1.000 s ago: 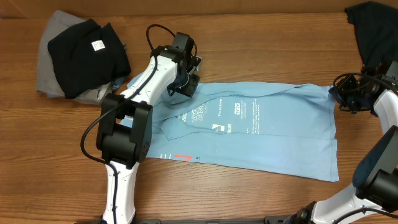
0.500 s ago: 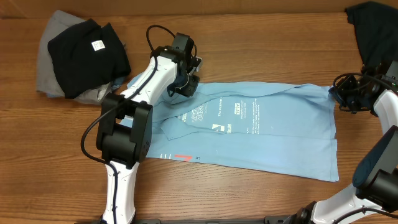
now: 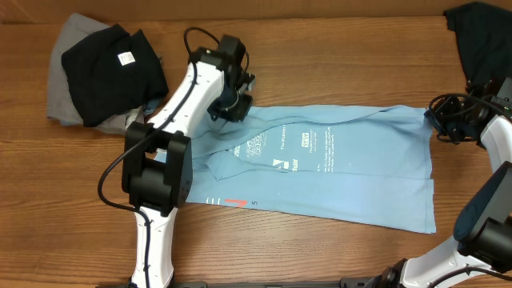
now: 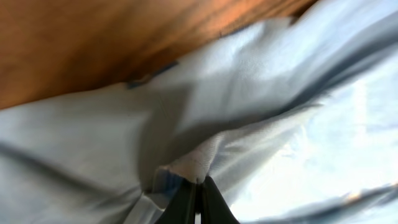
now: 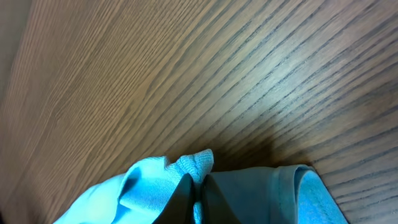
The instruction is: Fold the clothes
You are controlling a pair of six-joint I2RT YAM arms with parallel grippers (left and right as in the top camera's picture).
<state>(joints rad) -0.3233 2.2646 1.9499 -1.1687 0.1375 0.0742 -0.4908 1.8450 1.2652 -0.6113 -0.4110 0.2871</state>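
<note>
Both pairs of jaws pinch edges of the light blue T-shirt (image 3: 352, 160).

Wooden table (image 3: 320, 256), reddish-brown, with fine darker grain running side to side in the overhead view. Same wood close up in the right wrist view, grain slanting across, shadowed near the bottom. Blurred orange-brown in the left wrist view. Beyond the far edge, a pale tan strip (image 3: 320, 6).

Wooden table (image 3: 320, 48): blue T-shirt (image 3: 360, 168) spread; black garment (image 3: 104, 68) on grey garment (image 3: 58, 92).
</note>
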